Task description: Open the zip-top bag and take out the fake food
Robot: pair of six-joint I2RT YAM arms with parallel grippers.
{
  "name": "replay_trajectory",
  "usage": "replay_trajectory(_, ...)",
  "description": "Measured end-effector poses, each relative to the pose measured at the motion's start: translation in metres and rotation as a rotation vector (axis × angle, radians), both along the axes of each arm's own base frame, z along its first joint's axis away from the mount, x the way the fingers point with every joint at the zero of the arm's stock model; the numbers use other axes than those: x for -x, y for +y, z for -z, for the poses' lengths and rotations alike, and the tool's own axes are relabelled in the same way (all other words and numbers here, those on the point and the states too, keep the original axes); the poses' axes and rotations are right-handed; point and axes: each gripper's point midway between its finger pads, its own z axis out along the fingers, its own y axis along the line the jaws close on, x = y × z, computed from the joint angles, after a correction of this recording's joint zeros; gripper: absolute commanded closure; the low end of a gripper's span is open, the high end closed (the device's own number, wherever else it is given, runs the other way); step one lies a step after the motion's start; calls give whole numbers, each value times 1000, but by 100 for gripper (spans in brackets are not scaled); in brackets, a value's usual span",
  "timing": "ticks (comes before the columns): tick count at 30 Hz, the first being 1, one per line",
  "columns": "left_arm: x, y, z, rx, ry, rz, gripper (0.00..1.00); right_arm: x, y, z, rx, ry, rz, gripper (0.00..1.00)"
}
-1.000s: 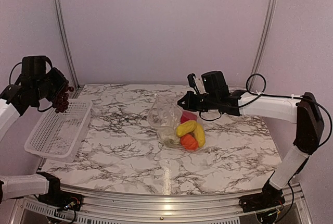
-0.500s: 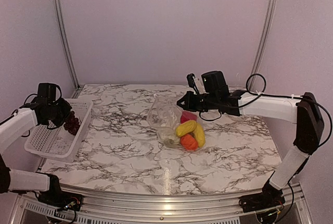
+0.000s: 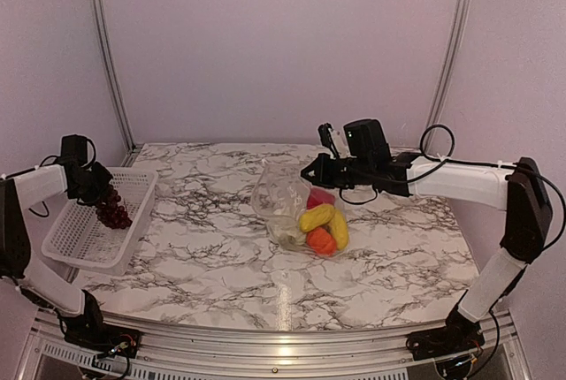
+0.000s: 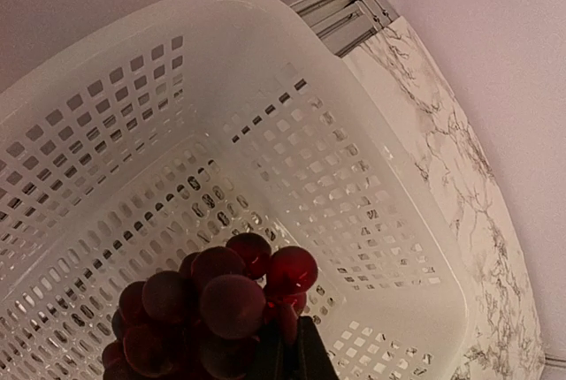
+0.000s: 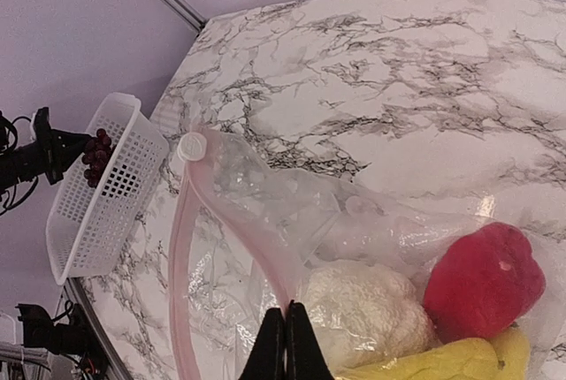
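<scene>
Marble table (image 3: 221, 274) | zip-top bag (image 3: 279, 194) mouth leftward | right jaws pinch it | left jaws grip grapes (image 3: 112, 213)

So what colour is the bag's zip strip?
Pink zip strip, with a white slider; clearest in the right wrist view.

Open tabletop (image 3: 203, 239) separates the basket (image 3: 78, 240) from the zip-top bag (image 3: 279, 193).

I see the marble table (image 3: 212, 267); white lattice basket (image 3: 78, 240) at nine o'clock; zip-top bag (image 3: 278, 194) near centre.
</scene>
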Motion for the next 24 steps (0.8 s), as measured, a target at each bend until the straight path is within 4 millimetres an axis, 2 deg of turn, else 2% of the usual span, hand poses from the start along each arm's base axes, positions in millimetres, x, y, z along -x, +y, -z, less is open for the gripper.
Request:
replay_trajectory(1,-2,4,-1,-8,1,-3,94,0,0,-1,-1,-1,0,100)
replay_trajectory(4,-7,13,-2,-33,9,-2,69,1,0,-3,-6,-4,-3,100)
replay_trajectory(6,-10,12,-3,-40,13,18,58,2,1,-3,-8,-2,-9,100)
replay_trajectory(11,-13,0,-17,-42,-24,101,43,5,4,-4,-21,1,-31,100)
replay_trajectory(14,-10,-17,-41,-43,-98,172,39,7,6,-4,-30,3,-46,100)
replay_trajectory(18,-5,-66,-83,-37,-248,323,38,10,10,-6,-42,3,-68,100)
replay_trajectory(20,-2,-104,-98,-18,-315,434,38,12,13,-6,-46,5,-78,100)
replay_trajectory(24,9,-186,-109,53,-386,654,38,15,19,-3,-46,11,-96,100)
